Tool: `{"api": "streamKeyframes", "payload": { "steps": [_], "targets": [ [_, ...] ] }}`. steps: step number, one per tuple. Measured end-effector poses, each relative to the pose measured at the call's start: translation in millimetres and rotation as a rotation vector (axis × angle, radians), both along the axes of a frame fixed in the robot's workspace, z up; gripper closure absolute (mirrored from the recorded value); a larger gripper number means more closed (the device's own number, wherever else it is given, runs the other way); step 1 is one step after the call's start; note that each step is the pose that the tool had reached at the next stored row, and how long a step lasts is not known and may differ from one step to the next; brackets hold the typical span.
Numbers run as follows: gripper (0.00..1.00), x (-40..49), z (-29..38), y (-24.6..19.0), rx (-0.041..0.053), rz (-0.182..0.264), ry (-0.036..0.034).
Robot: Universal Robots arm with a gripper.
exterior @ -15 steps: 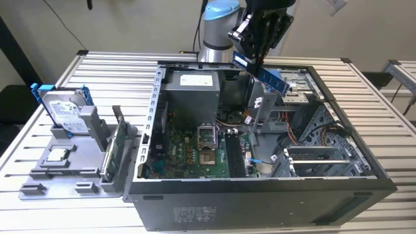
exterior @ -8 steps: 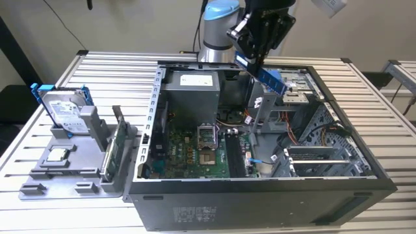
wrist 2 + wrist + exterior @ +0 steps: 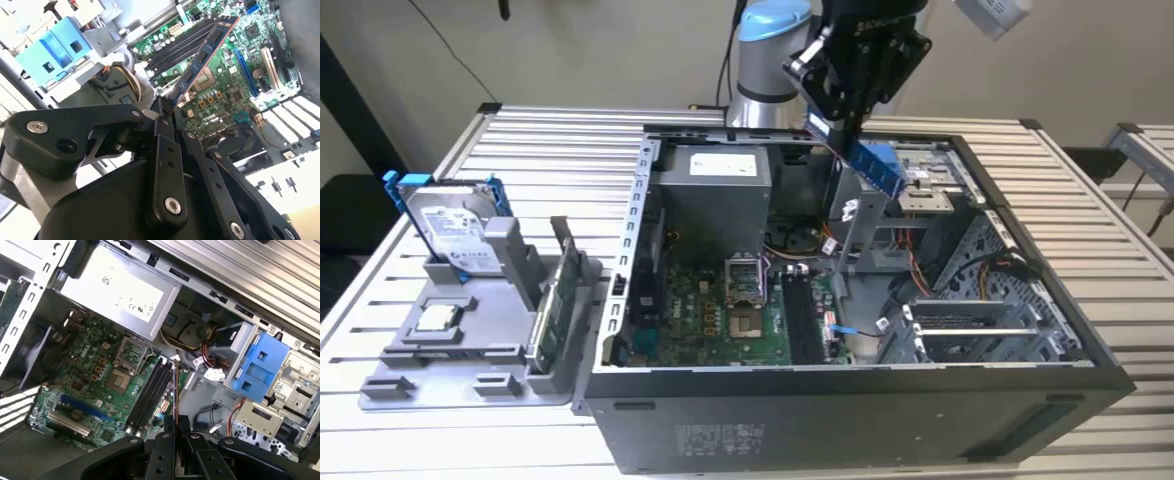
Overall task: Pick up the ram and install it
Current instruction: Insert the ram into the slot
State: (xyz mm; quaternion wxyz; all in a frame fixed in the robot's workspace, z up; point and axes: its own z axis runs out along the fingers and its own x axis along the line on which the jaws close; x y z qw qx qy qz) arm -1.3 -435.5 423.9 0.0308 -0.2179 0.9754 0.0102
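Fingers (image 3: 165,145) of the gripper (image 3: 170,107) clamp the ram (image 3: 200,57) above the open case (image 3: 854,420), its memory slots (image 3: 150,395) seemingly empty.

Slatted metal bench (image 3: 520,140). On it:
- Open computer case (image 3: 854,420), lying flat.
  - Green motherboard (image 3: 707,335) on its floor.
  - Grey power supply (image 3: 714,185) against the far wall.
  - Blue drive bay (image 3: 881,165) beside the power supply.
  - Bundled cables (image 3: 790,240) between the two.
- Grey fixture tray (image 3: 400,385), just beside the case on the exterior view's left.
  - Hard drive (image 3: 454,230) in a blue frame, upright.
  - Green card (image 3: 550,320), standing on edge.
  - Small square chip (image 3: 438,318), lying flat.
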Motion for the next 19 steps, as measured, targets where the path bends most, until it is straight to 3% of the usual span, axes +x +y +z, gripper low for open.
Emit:
{"api": "streamKeyframes", "payload": {
  "steps": [19],
  "targets": [
    [0.86,0.0,-0.7,0.0,0.0001,-0.256,0.0000]
  ]
}}
